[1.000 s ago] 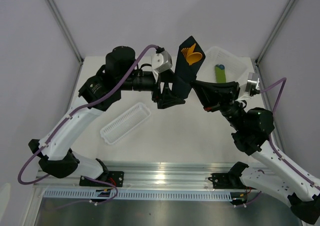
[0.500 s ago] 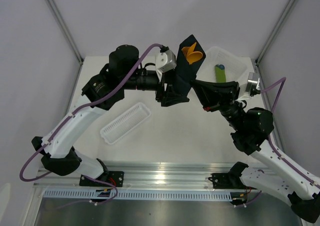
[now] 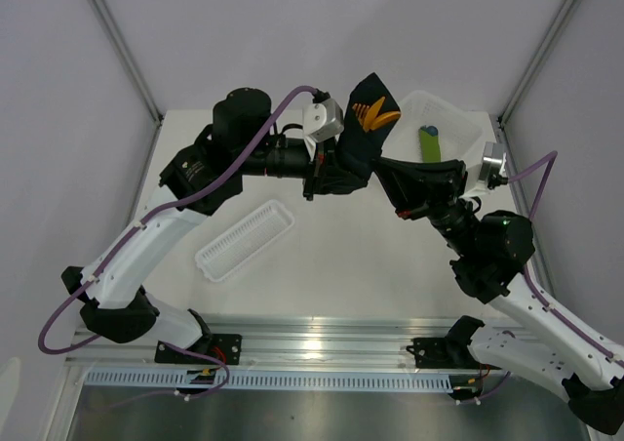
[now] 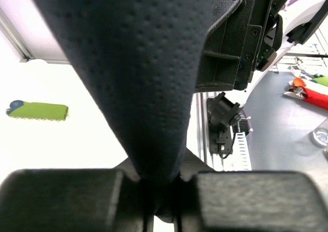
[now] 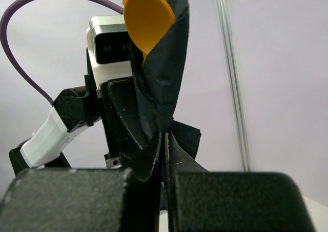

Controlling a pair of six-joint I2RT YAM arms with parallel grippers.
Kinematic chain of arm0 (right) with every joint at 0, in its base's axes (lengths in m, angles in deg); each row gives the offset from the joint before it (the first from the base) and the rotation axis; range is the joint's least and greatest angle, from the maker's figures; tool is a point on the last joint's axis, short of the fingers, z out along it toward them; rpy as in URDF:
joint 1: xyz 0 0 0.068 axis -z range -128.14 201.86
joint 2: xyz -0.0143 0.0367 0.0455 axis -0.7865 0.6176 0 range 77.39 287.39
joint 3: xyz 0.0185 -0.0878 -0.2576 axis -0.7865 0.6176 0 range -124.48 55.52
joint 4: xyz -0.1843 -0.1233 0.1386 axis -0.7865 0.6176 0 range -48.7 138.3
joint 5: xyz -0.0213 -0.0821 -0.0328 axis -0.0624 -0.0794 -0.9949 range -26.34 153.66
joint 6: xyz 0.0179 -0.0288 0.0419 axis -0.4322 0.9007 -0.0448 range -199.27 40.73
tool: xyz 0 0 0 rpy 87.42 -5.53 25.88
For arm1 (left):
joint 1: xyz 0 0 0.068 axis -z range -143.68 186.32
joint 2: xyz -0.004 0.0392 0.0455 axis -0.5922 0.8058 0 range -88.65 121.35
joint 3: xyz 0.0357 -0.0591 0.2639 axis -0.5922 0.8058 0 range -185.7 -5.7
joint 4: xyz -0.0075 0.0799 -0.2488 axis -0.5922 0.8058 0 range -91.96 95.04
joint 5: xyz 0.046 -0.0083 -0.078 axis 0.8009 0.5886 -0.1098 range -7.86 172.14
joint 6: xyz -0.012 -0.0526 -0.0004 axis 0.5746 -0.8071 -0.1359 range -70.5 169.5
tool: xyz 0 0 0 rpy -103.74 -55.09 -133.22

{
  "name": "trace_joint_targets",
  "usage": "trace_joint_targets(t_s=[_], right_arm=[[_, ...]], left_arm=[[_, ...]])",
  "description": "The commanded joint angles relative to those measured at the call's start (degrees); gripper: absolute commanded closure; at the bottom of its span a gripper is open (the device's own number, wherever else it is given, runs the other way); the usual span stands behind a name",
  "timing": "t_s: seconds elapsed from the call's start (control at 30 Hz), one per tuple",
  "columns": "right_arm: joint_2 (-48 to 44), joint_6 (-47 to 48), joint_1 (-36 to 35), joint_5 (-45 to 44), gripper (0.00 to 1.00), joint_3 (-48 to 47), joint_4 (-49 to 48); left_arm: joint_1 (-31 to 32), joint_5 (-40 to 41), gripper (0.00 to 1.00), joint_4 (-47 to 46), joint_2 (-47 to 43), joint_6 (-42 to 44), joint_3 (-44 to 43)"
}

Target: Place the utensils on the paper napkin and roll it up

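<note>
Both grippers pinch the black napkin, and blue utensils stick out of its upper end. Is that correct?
Not quite. The utensils are orange, not blue; the right wrist view shows it plainly. The rest holds: the left gripper and the right gripper both pinch the paper napkin.

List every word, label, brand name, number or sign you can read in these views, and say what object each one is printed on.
No readable text appears in any view.
The paper napkin, utensils, green bundle and white ribbed tray show no print at all.
</note>
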Motion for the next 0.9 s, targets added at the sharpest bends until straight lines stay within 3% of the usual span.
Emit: trace_joint_targets(t_s=[0.0, 0.03, 0.17, 0.2, 0.23, 0.33, 0.53, 0.87], right_arm=[[-1.1, 0.7, -0.4, -1.0, 1.00, -2.1, -1.4], [-1.0, 0.6, -0.5, -0.9, 1.00, -2.1, -1.2], [-1.5, 1.3, -0.4, -1.2, 1.00, -2.7, 2.6], [-1.5, 1.8, -0.5, -2.0, 0.96, -3.0, 3.8], [-1.7, 2.1, -0.4, -2.6, 0.85, -3.4, 5.1], [-2.8, 3.8, -0.4, -4.1, 0.72, -5.0, 13.2], [-6.9, 6.5, -0.4, -5.1, 0.58, -6.1, 23.0], [-7.9, 5.7, -0.7, -5.5, 0.59, -7.3, 29.8]], left_arm=[[0.4, -1.3, 0.91, -0.3, -2.2, 0.4, -0.3], [0.4, -1.3, 0.98, -0.3, -2.3, 0.4, -0.3], [0.4, -0.6, 0.99, 0.2, -2.7, -0.2, -0.2], [0.4, -0.3, 0.99, 0.1, -2.8, -0.6, 0.2], [0.4, 0.9, 0.99, 0.1, -3.0, -1.6, 0.3], [0.4, 2.4, 0.99, 0.4, -3.6, -2.4, 1.1], [0.4, 5.2, 0.99, 1.1, -4.3, -2.6, 1.2], [0.4, 15.7, 0.99, 0.5, -3.7, -3.7, 1.1]])
